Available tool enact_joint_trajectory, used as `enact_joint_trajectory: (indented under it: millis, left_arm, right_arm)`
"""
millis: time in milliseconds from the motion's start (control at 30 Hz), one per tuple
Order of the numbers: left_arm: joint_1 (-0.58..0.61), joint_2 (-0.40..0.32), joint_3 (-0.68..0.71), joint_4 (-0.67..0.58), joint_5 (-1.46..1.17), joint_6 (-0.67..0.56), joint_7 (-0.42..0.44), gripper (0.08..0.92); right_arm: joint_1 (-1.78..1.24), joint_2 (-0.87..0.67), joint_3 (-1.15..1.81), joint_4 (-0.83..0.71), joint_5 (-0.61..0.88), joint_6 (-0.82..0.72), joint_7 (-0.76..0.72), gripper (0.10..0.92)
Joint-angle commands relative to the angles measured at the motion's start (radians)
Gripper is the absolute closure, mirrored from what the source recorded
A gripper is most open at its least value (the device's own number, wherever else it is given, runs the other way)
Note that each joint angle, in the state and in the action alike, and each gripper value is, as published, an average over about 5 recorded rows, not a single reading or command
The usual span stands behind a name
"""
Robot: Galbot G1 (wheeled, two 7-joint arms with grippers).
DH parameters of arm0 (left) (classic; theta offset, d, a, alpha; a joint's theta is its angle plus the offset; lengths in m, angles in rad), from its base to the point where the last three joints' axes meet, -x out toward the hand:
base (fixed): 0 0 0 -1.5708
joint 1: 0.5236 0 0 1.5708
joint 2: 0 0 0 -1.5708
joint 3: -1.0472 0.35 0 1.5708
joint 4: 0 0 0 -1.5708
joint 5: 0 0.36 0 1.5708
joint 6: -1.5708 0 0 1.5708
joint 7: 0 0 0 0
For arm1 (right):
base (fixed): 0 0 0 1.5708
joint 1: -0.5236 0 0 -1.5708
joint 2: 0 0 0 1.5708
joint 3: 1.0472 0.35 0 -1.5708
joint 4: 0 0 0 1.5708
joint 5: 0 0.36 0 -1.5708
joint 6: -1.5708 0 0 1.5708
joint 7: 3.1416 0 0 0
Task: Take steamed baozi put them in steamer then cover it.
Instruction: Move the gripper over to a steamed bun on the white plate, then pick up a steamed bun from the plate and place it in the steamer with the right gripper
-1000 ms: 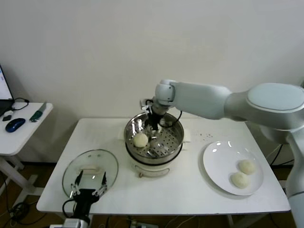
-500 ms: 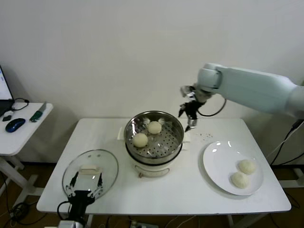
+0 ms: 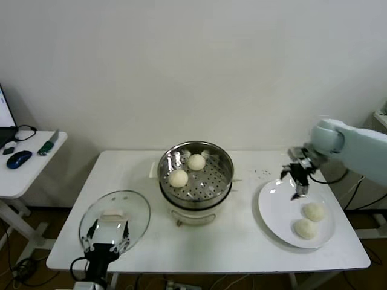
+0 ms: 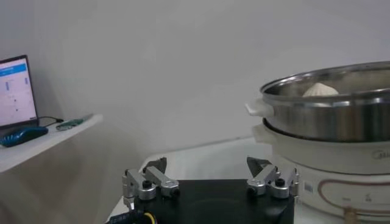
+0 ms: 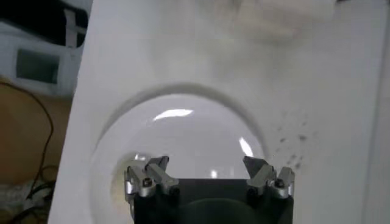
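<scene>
The steamer [image 3: 208, 183] stands mid-table on its white pot base and holds two baozi [image 3: 178, 178] [image 3: 196, 161]. In the left wrist view the steamer [image 4: 332, 112] shows one baozi [image 4: 320, 90] above its rim. Two more baozi [image 3: 314, 211] [image 3: 305, 228] lie on the white plate [image 3: 277, 208] at the right. My right gripper [image 3: 296, 181] hangs open and empty over the plate's far left part; below it, its own view shows bare plate [image 5: 183, 131] under the gripper [image 5: 206, 163]. The cover [image 3: 115, 208] lies flat at the front left. My left gripper [image 3: 109, 234] [image 4: 206, 165] waits open at its near edge.
A side table [image 3: 36, 160] at the left carries a mouse [image 3: 19, 158] and a laptop [image 4: 13, 91]. A wall stands behind the table. Bare tabletop [image 3: 242, 238] lies between the pot base and the plate.
My right gripper left a second baozi in the steamer, rose out, and swung right to the plate. My left gripper drew back slightly toward the table's front edge.
</scene>
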Motion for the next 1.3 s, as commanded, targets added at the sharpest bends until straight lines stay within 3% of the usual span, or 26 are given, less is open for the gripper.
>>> enact_joint_trajectory:
  millis: [33, 967, 1300]
  left_arm:
    - [0.006, -0.008, 0.004, -0.003, 0.017, 0.009, -0.001, 0.177]
    - [0.006, -0.013, 0.006, 0.017, 0.021, 0.005, -0.024, 0.177]
    - [0.006, -0.017, 0.015, 0.018, 0.021, 0.016, -0.027, 0.177]
  right_arm:
    - [-0.32, -0.162, 0.228, -0.005, -0.229, 0.058, -0.02, 0.203]
    - [-0.374, -0.039, 0.23, -0.065, -0.219, 0.041, -0.018, 0.203]
    - [-0.355, -0.018, 0.219, -0.073, -0.215, 0.041, -0.031, 0.326]
